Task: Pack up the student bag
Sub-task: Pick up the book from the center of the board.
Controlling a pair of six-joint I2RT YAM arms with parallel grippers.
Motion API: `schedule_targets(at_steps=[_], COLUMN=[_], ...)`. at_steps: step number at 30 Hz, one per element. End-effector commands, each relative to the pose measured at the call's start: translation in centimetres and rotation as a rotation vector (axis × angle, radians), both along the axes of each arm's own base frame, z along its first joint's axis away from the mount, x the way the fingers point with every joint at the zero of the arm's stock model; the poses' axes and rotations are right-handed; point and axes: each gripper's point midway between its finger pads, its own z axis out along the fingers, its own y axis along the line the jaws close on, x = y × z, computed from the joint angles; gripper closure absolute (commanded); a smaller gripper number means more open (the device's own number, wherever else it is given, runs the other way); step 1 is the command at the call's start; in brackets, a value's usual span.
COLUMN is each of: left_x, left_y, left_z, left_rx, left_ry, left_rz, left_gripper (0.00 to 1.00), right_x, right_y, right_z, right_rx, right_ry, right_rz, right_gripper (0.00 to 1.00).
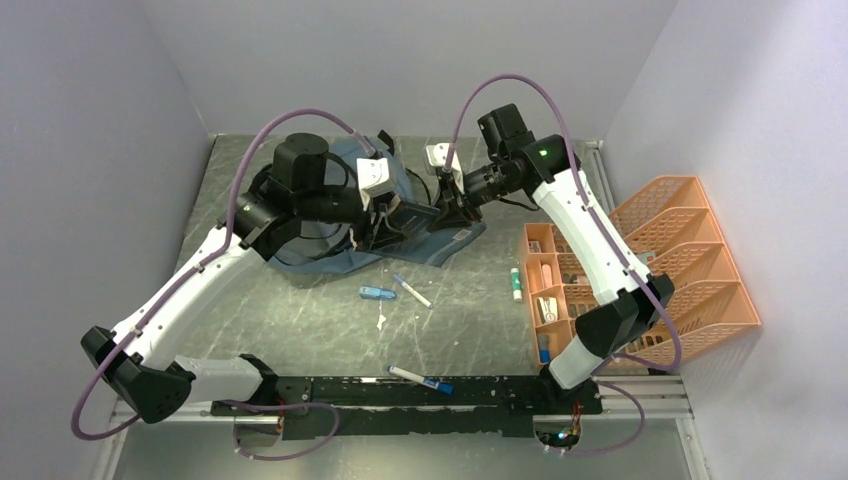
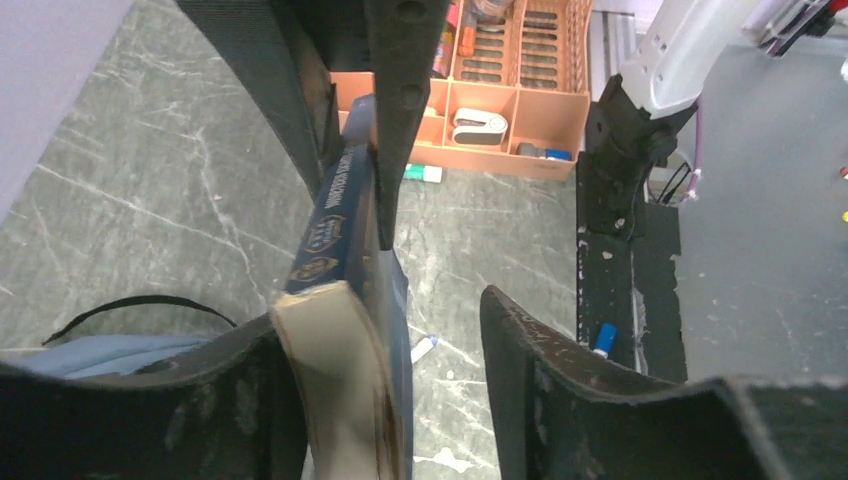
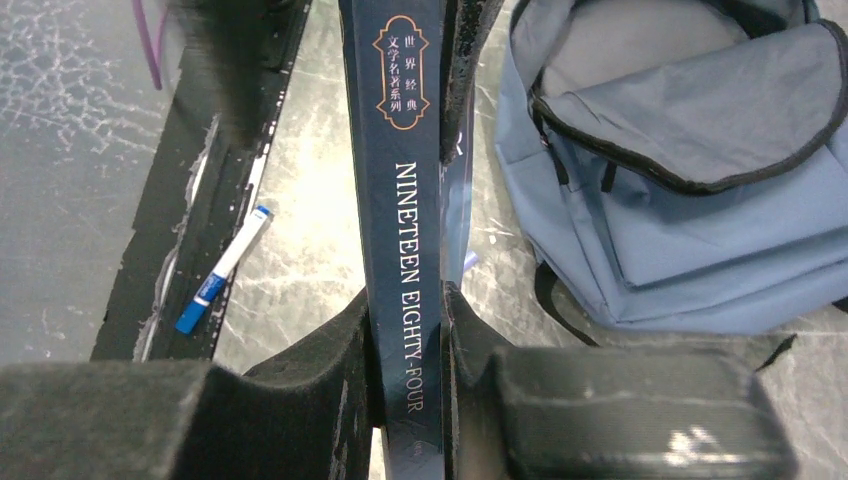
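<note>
The student bag, upper right of the right wrist view, is a plain dusty grey-blue with black zipper lines and black straps. The book is dark navy. Its spine carries white capitals, "NINETEEN EIGHTY-FOUR", under an orange-gold ornamental frame around Chinese characters, and its page edge shows cream in the left wrist view. The worktop is dark grey-green, marbled with white veins. The tray rack, at the right of the top view, is orange mesh. A marker is white with a blue cap. The left arm and right arm are white with black joints, the cable is purple, and the right claw is matte black.
</note>
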Motion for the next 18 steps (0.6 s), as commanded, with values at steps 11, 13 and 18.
schedule_targets(at_steps=[11, 13, 18], left_x=[-1.2, -1.1, -1.2], left_y=[0.4, 0.4, -0.2], left_z=[-0.1, -0.3, -0.4], left_rx=[0.010, 0.010, 0.002], left_ry=[-0.018, -0.016, 0.005], left_rz=[-0.009, -0.005, -0.039], left_gripper=[0.36, 0.35, 0.40], right_x=[-0.2, -0.4, -0.7], right_y=[-0.8, -0.9, -0.8], right_z=[3.7, 4.1, 4.2], right_rx=[0.083, 0.095, 0.102], right_ry=[-0.153, -0.166, -0.160], right_rz=[-0.038, -0.038, -0.025], right_gripper=[1.00, 1.00, 1.00])
